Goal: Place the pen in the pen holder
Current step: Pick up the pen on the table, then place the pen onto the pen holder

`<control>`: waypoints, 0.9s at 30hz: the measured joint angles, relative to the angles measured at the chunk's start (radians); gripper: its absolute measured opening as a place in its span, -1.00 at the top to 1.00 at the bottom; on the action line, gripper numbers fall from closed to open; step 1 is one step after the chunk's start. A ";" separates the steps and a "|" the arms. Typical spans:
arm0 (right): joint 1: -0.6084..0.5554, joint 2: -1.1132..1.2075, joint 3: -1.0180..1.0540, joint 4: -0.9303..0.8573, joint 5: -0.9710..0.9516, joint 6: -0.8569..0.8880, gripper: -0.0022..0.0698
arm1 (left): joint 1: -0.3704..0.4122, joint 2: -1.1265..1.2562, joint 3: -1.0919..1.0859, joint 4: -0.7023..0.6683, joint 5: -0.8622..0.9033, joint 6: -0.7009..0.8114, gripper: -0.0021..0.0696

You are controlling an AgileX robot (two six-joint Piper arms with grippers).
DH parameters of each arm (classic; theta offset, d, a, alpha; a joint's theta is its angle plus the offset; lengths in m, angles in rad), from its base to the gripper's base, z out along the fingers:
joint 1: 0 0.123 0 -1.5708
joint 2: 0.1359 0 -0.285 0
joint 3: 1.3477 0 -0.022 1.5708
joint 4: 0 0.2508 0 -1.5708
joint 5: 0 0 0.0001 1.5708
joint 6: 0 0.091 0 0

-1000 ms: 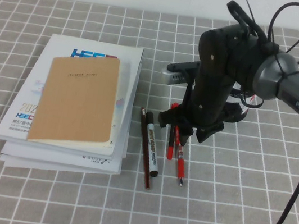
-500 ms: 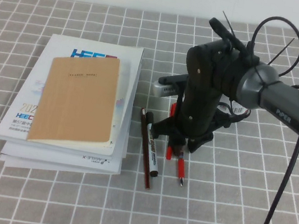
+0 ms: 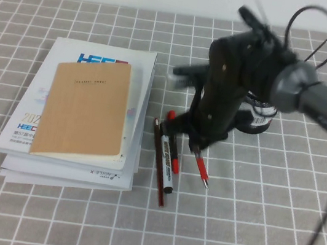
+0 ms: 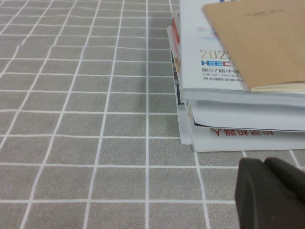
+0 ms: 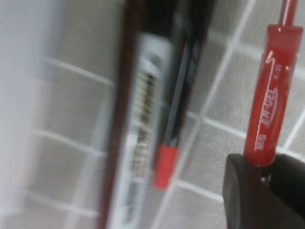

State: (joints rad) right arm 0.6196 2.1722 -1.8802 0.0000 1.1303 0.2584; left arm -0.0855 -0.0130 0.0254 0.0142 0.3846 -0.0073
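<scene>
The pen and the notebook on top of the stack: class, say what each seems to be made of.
The pen, held in the right gripper beside the markers, looks like glossy red plastic: translucent, with light glinting off it. The notebook has a matte tan cover, probably kraft card. The left gripper sits beside the stack.

- Right end effector [image 3: 200, 148] points down over the counter's middle, fingers clamped on the pen [image 3: 201, 169].
- Left end effector [image 4: 271, 193] hangs low beside the stack.

- "HEEC" in blue stands on the white booklet [image 3: 107, 63].
- "2022" and "第57届中国" show on its cover [image 4: 224, 52].
- "EN-GEL" runs along the pen [image 5: 269, 121].
</scene>
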 joint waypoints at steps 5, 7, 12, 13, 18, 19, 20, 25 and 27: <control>0.023 -0.230 0.214 0.005 -0.262 0.058 0.79 | 0.000 0.000 0.000 0.000 0.000 0.000 0.96; 0.025 -0.343 0.356 0.012 -0.438 0.094 0.79 | 0.000 0.000 0.000 0.000 0.000 0.000 0.96; 0.025 -0.564 0.836 0.000 -1.161 0.115 0.79 | 0.000 0.000 0.000 0.000 0.000 0.000 0.96; 0.023 -0.588 0.908 0.000 -1.347 0.100 0.79 | 0.000 0.000 0.000 0.000 0.000 0.000 0.96; 0.017 -0.630 1.118 0.111 -1.903 -0.098 0.80 | 0.000 0.000 0.000 0.000 0.000 0.000 0.96; 0.010 -0.632 1.118 0.136 -1.915 -0.136 0.80 | 0.000 0.000 0.000 0.000 0.000 0.000 0.96; -0.001 -0.632 1.113 0.161 -1.920 -0.185 0.80 | 0.000 0.000 0.000 0.000 0.000 0.000 0.96; -0.070 -0.595 1.040 0.202 -1.920 -0.351 0.80 | 0.000 0.000 0.000 0.000 0.000 0.000 0.96; -0.104 -0.564 1.000 0.204 -1.921 -0.369 0.80 | 0.000 0.000 0.000 0.000 0.000 0.000 0.96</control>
State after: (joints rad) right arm 0.5155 1.6080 -0.8802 0.2038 -0.7908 -0.1101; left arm -0.0855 -0.0130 0.0254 0.0142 0.3846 -0.0073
